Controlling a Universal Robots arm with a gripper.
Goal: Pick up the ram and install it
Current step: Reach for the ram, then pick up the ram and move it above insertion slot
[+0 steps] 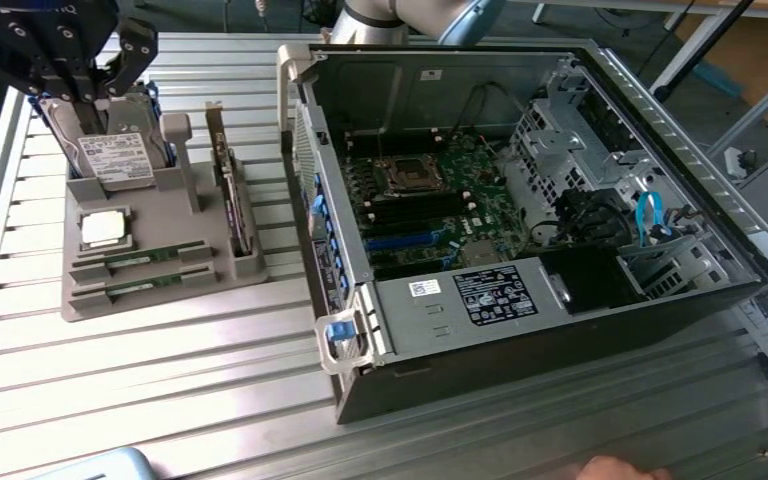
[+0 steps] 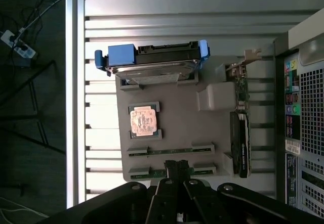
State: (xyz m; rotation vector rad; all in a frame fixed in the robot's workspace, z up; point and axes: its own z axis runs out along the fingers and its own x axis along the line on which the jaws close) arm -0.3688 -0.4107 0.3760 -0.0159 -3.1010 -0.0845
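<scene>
Two thin green ram sticks (image 1: 141,260) are lying end-on toward the upright dark card (image 1: 235,203). The black claw (image 2: 177,167) is hovering closed, empty.

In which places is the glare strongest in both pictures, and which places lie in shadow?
Exterior view: the table shows soft bright bands on its metal slats, while the inside of the computer case is dimmer. Wrist view: the slats beside the grey tray glare almost white, the processor gives a pinkish shine, and the floor is nearly black.

The ribbed table (image 1: 157,385) gleams as bare metal; the parts holder (image 1: 157,303) looks matt grey plastic.
</scene>
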